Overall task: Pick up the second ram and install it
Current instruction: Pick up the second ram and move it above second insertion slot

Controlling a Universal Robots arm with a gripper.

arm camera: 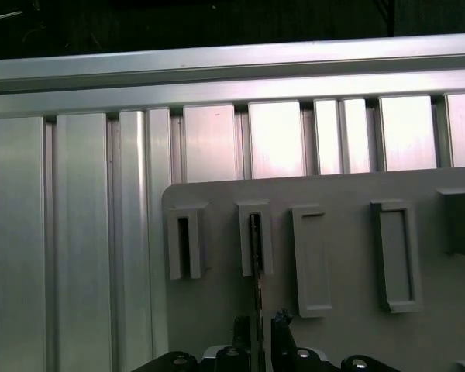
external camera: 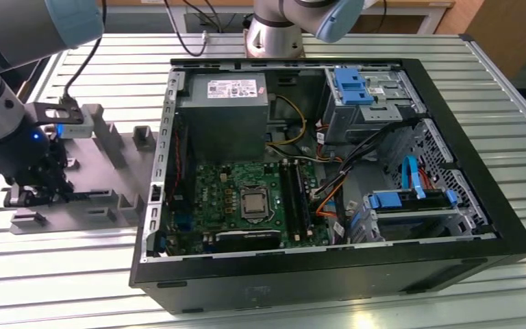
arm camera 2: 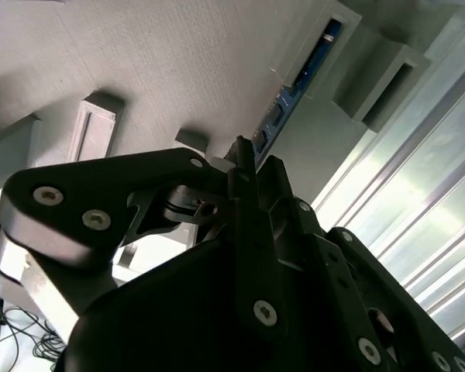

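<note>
One black gripper (arm camera: pixel 260 332), jaws slightly spread, straddles the thin blue-green ram stick (arm camera: pixel 255 248) standing in a grey plastic holder block (arm camera: pixel 333 186).

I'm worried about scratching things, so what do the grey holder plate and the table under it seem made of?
Grey holder plate: matte plastic, probably 3D-printed, going by its fine ribbed texture in the second wrist view. Table: likely bare aluminium; glossy, silvery grooved slats reflect light.

Open computer case (external camera: pixel 336 281), grey holder (external camera: pixel 107 175)
</note>
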